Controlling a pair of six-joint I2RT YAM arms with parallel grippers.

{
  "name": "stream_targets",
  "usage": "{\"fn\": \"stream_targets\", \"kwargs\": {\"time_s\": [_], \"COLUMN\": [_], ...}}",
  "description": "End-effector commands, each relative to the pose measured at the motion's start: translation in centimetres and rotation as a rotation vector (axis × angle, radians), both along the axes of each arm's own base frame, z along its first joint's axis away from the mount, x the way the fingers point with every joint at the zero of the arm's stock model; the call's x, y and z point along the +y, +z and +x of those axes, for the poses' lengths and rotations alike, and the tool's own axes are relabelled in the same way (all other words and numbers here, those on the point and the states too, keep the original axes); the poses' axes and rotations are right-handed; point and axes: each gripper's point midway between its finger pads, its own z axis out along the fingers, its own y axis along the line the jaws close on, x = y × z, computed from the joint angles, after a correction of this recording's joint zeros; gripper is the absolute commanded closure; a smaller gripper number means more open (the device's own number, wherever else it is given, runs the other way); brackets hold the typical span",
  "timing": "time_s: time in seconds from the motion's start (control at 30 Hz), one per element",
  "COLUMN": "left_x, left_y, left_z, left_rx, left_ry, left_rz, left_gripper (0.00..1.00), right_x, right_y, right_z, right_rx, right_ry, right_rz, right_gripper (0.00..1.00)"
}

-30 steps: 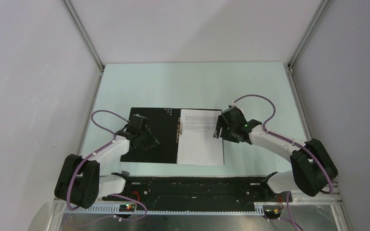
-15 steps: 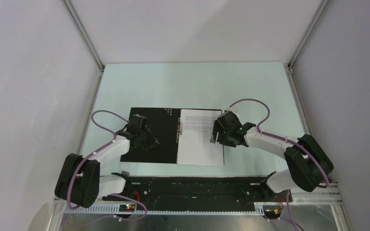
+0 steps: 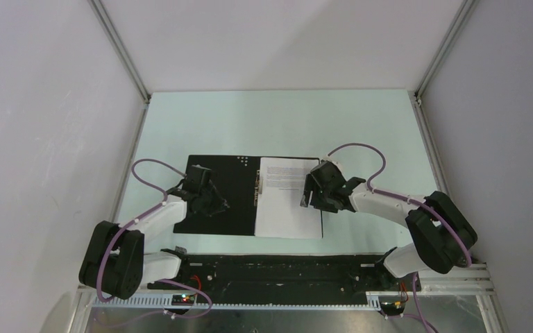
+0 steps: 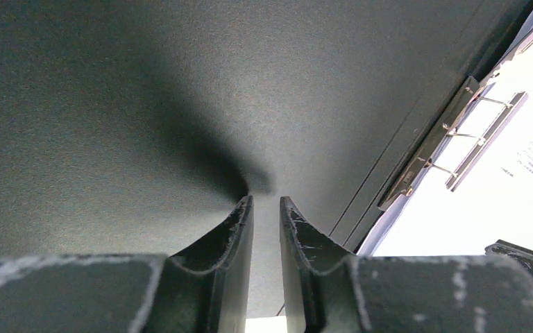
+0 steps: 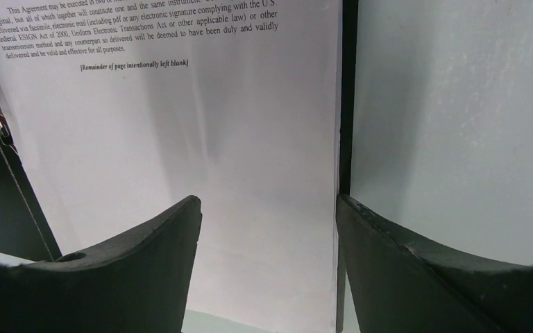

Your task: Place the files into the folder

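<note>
The folder (image 3: 234, 211) lies open on the table, black inside up, with its metal clip (image 4: 458, 132) along the spine. The files (image 3: 286, 208), white sheets with printed text on top, lie on its right half. My left gripper (image 3: 219, 204) rests on the black left cover (image 4: 180, 83), its tips (image 4: 266, 201) nearly together with nothing between them. My right gripper (image 3: 308, 197) is open and empty, low over the files' right edge (image 5: 180, 125). One finger is above the paper. The other is above the folder's black border (image 5: 347, 104).
The pale green table (image 3: 277, 125) extends behind and to the right of the folder (image 5: 458, 104). White walls with metal posts enclose the sides and back. A black rail (image 3: 277, 267) with the arm bases runs along the near edge.
My right gripper has moved a little to the left, further over the files' right edge. The left gripper, folder and files have not moved.
</note>
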Motion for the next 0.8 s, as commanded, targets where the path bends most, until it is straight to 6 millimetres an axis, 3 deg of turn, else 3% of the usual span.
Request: {"fn": "stream_targets", "kwargs": {"time_s": [0.0,0.37,0.77], "left_x": [0.1,0.0,-0.6], "left_y": [0.6,0.5,1.6], "left_z": [1.1,1.0,1.6], "left_rx": [-0.027,-0.023,-0.052], "left_ry": [0.029,0.028,-0.018], "left_rz": [-0.006,-0.009,-0.024], "left_gripper": [0.75,0.75,0.70], "right_x": [0.1,-0.4,-0.9], "right_y": [-0.6,-0.7,2.8], "right_z": [0.0,-0.3,1.0], "right_rx": [-0.002,-0.002,-0.071], "right_ry": [-0.013,-0.018,-0.023], "right_rz": [-0.002,-0.014,-0.033], "right_gripper": [0.24,0.24,0.21]}}
